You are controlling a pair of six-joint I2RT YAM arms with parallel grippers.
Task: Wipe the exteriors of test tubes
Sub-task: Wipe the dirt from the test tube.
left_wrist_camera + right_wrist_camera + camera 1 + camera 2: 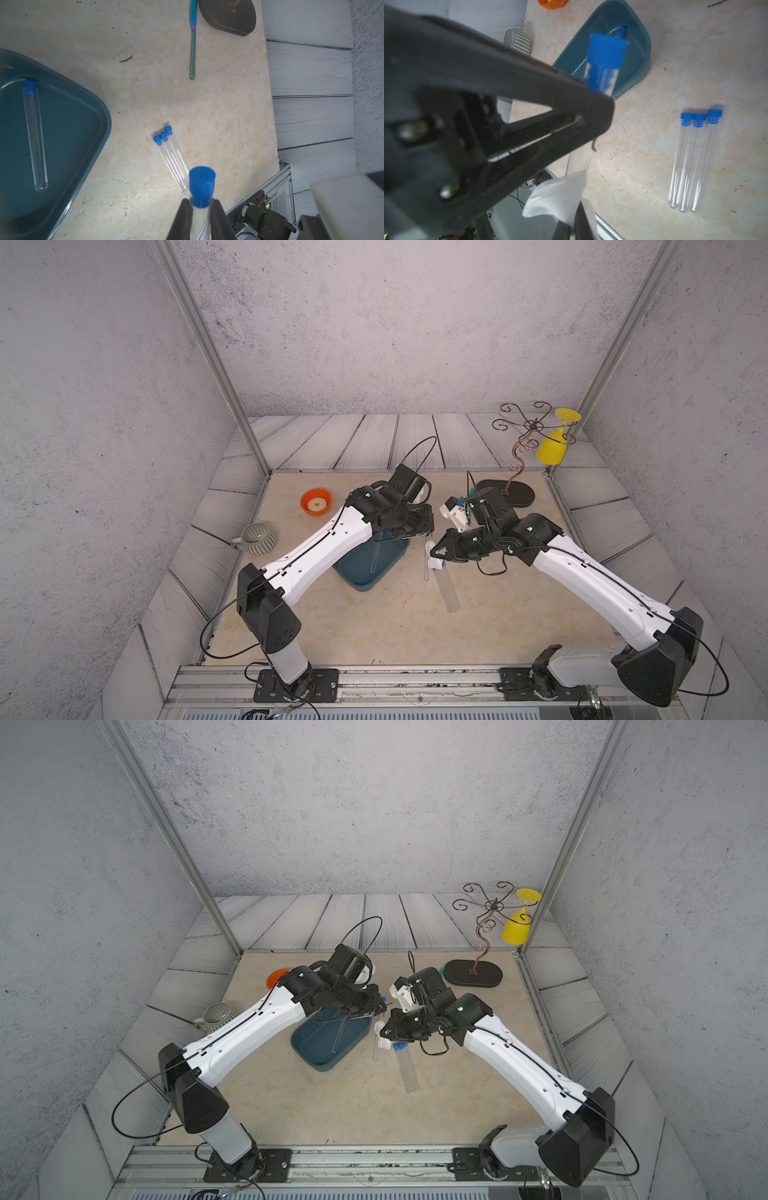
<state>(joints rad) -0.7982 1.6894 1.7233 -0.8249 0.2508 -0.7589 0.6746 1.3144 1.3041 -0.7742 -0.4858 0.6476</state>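
Blue-capped test tube (202,182) pinched between left claw (201,207) fingers.

Both arms same build. L arm (320,549) & R arm (582,568): white link shells, black joint housings. Thin black cable (203,639) runs outside each. Black base plates (270,686) w/ silver screws. Green LED (530,528) on R arm. L hand (602,101): matte black, triangular cut-outs, silver bolts (413,129).

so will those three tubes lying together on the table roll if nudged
Probably: the three test tubes are round and smooth on a flat table, so a sideways nudge likely rolls them. Thin clear walls look light, maybe fragile.
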